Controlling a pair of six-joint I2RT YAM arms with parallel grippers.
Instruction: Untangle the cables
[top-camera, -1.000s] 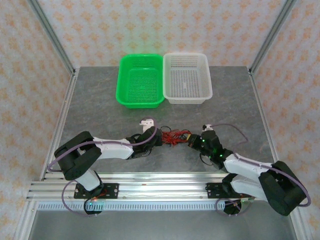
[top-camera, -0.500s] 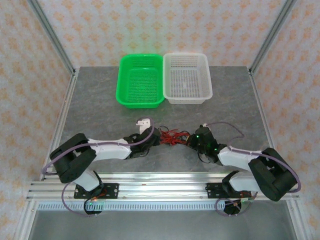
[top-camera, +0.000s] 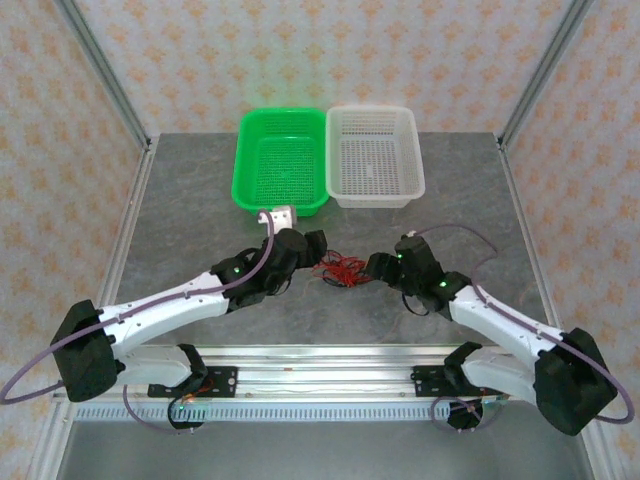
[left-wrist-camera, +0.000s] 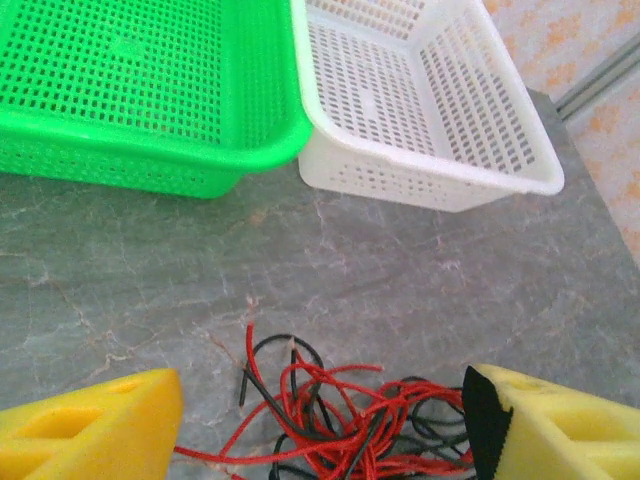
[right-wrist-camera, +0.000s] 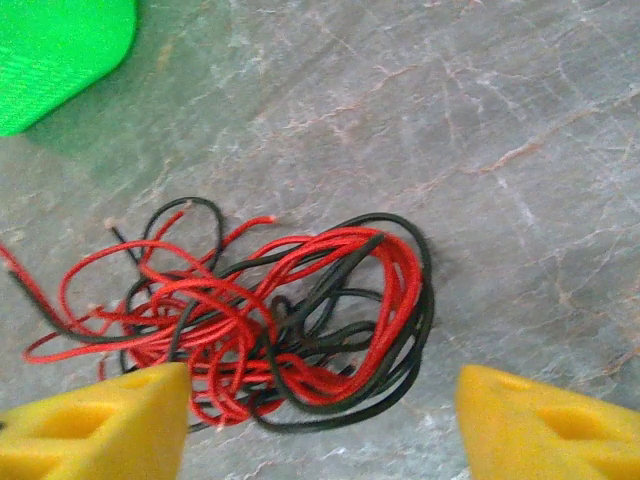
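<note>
The cables (top-camera: 343, 270) lie as one tangled heap of thin red and black wires on the grey table, between the two arms. My left gripper (top-camera: 318, 250) stands open just left of the heap; in its wrist view the cables (left-wrist-camera: 350, 420) lie on the table between its yellow fingers (left-wrist-camera: 90, 430). My right gripper (top-camera: 376, 268) is open at the heap's right side. In the right wrist view the cables (right-wrist-camera: 270, 320) loop on the table between the spread yellow fingers (right-wrist-camera: 545, 420), with no wire pinched.
A green basket (top-camera: 281, 175) and a white basket (top-camera: 374, 170) stand side by side, empty, at the back of the table; their rims appear as green basket (left-wrist-camera: 150, 160) and white basket (left-wrist-camera: 440, 180) ahead of the left gripper. Metal frame posts rise at the table's corners.
Both grippers have opened and let go of the cables. The left arm stretched forward and up; the right gripper rose slightly. The stretched bundle slackened into a loose heap.
</note>
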